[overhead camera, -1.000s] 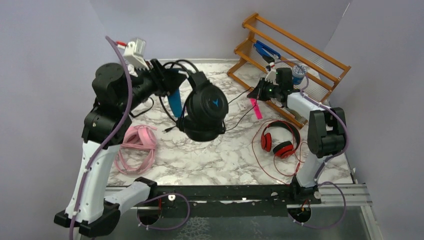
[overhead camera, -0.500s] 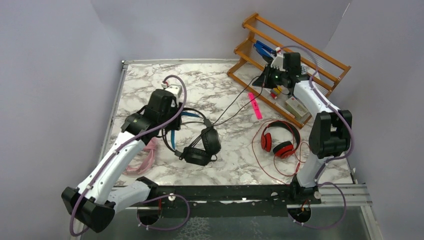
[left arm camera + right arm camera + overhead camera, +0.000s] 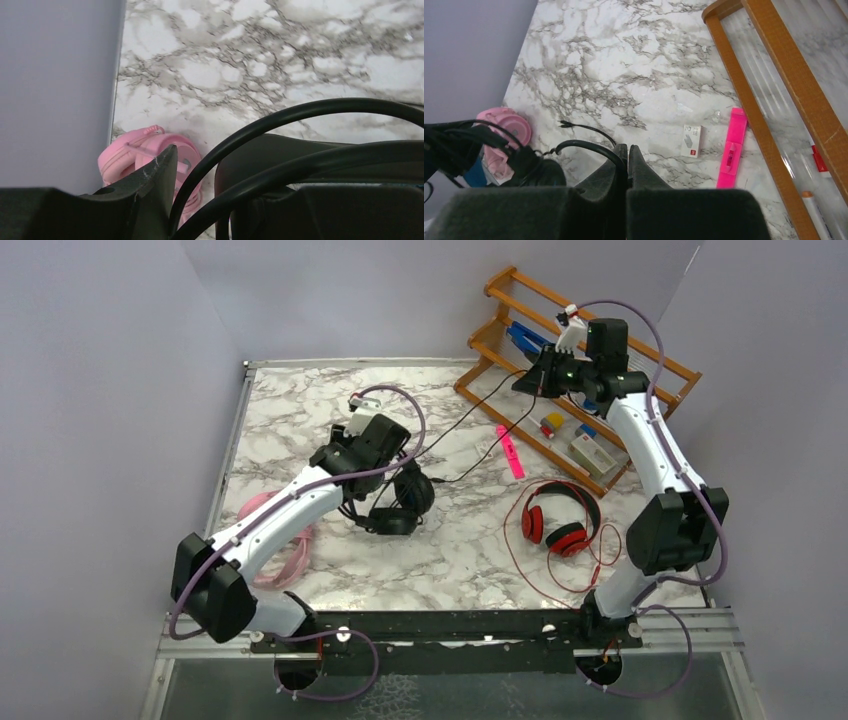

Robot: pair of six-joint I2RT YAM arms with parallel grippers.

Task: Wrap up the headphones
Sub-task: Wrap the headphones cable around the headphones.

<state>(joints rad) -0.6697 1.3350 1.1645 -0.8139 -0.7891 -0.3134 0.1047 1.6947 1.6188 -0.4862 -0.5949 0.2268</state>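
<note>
Black headphones in left gripper — their cable in right gripper

The black headset, blue on its band, is held by the left gripper left of centre, earcups close together. Its black cable stretches up and to the right. The pink headset lies near the left edge. The red headset, black-banded, lies flat on the right, and its red cable is looped loosely around it.
</note>
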